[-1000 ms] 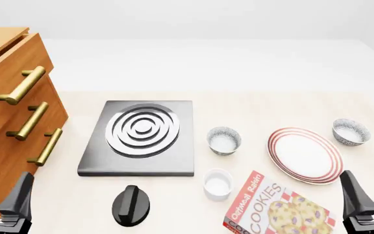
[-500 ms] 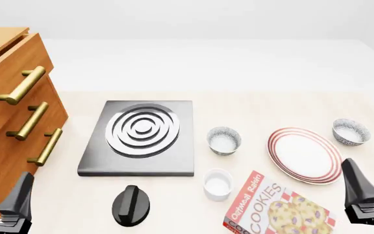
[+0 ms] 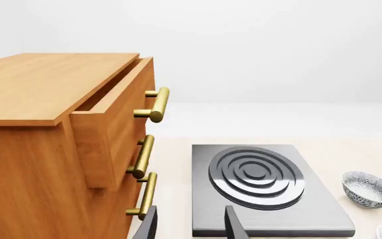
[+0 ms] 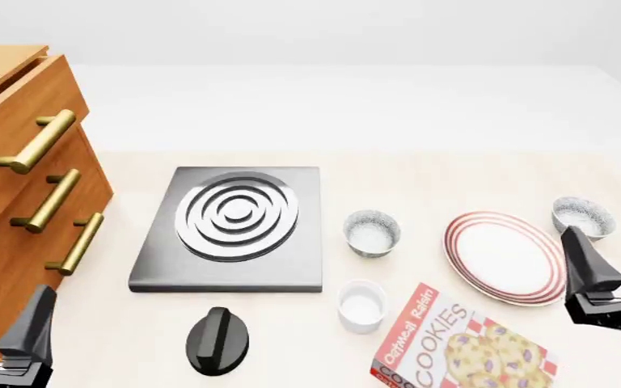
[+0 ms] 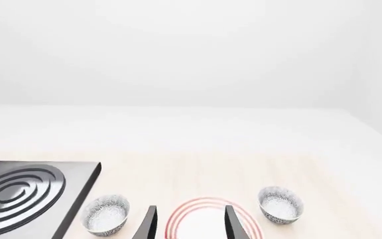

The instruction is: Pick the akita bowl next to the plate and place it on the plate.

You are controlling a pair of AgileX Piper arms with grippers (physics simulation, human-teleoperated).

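Pale table (image 4: 419, 174) holds plate (image 4: 504, 257) beside akita bowl (image 4: 582, 217).

The table (image 4: 429, 174) is pale, light-wood toned. A wooden drawer cabinet (image 4: 14, 186) with 3 brass handles stands at its left edge. Just right of it lies the grey square stove (image 4: 230, 230) with a ringed burner, and a black knob (image 4: 217, 340) sits near the stove's front edge. Right of the stove stands 1 speckled bowl (image 4: 372, 233), with a small plain white cup (image 4: 361, 305) in front of it. A cookies box (image 4: 456, 347) lies just right of the cup. The plate (image 4: 504, 257) with red rings rests behind the box, and the akita bowl (image 4: 581, 217) sits just beside its far right rim.
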